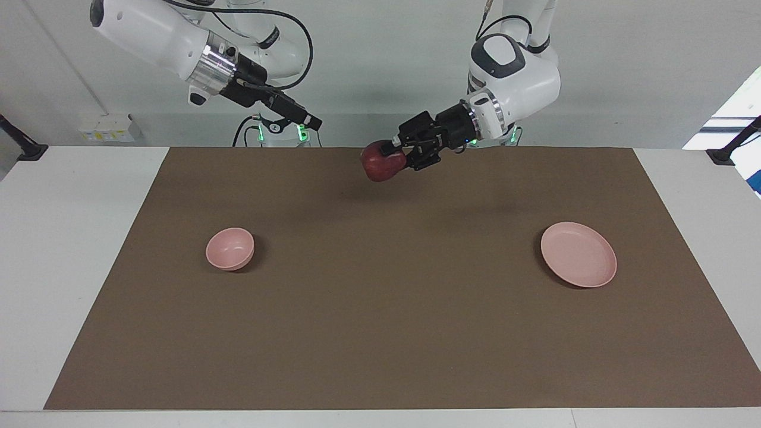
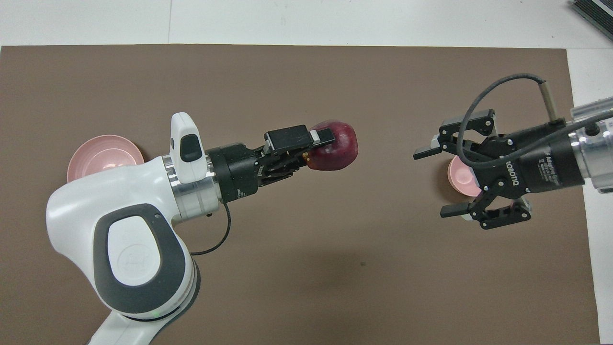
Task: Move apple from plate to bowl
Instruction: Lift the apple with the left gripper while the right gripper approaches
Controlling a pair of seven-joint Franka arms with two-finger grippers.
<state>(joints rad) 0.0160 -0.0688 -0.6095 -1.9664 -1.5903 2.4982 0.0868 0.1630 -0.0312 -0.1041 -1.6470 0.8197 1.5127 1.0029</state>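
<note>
One apple (image 1: 382,164) clamped in left claw (image 1: 397,156), midair

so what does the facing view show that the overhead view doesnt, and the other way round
Only the facing view shows the plate and bowl whole and empty, and the apple raised off the brown mat.

Only the overhead view shows the right gripper plainly open; here it covers part of the bowl, and the left arm covers part of the plate.

Both show the left gripper shut on the apple over the mat's middle, and the right gripper aimed at it.
</note>
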